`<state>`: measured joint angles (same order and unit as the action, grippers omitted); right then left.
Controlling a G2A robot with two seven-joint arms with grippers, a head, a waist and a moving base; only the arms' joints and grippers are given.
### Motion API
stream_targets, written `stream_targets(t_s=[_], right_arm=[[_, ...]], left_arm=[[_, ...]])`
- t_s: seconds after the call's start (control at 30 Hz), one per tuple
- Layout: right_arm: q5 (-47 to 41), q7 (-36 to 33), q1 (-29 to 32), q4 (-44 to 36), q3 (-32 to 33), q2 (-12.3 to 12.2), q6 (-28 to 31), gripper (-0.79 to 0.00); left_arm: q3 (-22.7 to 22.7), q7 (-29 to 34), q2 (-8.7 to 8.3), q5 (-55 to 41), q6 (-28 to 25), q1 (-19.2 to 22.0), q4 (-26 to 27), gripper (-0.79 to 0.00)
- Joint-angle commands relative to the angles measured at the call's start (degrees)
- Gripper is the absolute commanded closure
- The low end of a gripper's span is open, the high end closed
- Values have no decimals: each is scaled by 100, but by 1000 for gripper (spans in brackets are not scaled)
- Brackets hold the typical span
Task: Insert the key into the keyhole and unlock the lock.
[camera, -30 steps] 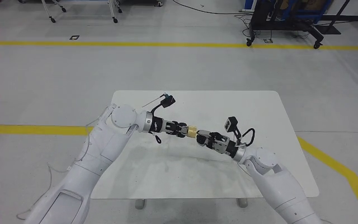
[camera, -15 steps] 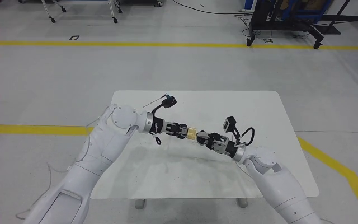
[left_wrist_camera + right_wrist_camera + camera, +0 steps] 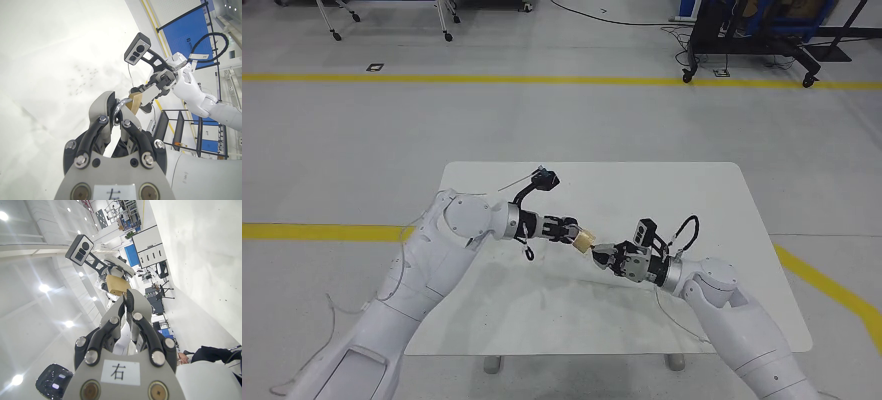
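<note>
A brass padlock [image 3: 584, 240] hangs in the air over the middle of the white table [image 3: 692, 200]. My left gripper [image 3: 118, 108] is shut on its silver shackle [image 3: 122, 102], and the brass body [image 3: 136, 103] sticks out past the fingertips. My right gripper [image 3: 125, 300] is shut on a small key [image 3: 123, 294] whose tip meets the bottom face of the padlock [image 3: 116, 285]. Whether the tip sits in the keyhole I cannot tell. In the top view the right gripper [image 3: 603, 254] lies just below and right of the lock, and the left gripper [image 3: 570, 234] just left of it.
Both arms meet above the table's centre. Black frames on wheels [image 3: 752, 40] stand on the floor well behind the table. Yellow floor lines [image 3: 542, 78] run past the table's far side.
The padlock has tilted, its body now pointing down toward the near edge. The right gripper has rolled and dropped slightly nearer, coming at the lock from below instead of in line with it.
</note>
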<state>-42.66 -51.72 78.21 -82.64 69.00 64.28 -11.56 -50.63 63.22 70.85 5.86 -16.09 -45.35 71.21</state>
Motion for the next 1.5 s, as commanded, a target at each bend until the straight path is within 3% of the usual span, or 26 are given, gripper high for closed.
stream_targets(t_s=[0.0,0.77,0.87,0.9,0.93,1.2,1.27,1.33,1.37,1.43,1.47], right_arm=[[-71,-4,-6,15,-7,4,-63,0],[-197,176,23,26,25,12,-2,0],[-119,265,38,0,46,11,151,-348],[-92,296,53,-13,49,11,196,-416],[-103,308,62,-24,58,12,232,-588],[-100,389,249,-202,260,-7,712,-717],[-9,368,305,-299,256,-7,897,-723],[-13,344,329,-357,204,4,983,-659],[-5,321,325,-379,133,18,1033,-551],[39,338,296,-357,31,39,1101,-409],[90,408,264,-323,-40,57,1155,-379]], left_arm=[[-18,-116,-18,142,-24,-45,77,0],[-232,-748,-149,707,-133,-443,617,0],[-238,-744,-151,660,-90,-447,613,0],[-242,-743,-151,649,-72,-441,608,0],[-249,-758,-151,639,-66,-438,611,0],[-371,-774,-159,227,76,-466,545,0],[-353,-750,-152,186,166,-446,520,0],[-333,-742,-143,137,222,-427,498,0],[-315,-741,-136,111,251,-415,476,0],[-303,-740,-126,33,318,-400,441,0],[-299,-732,-117,-56,365,-389,402,0]])
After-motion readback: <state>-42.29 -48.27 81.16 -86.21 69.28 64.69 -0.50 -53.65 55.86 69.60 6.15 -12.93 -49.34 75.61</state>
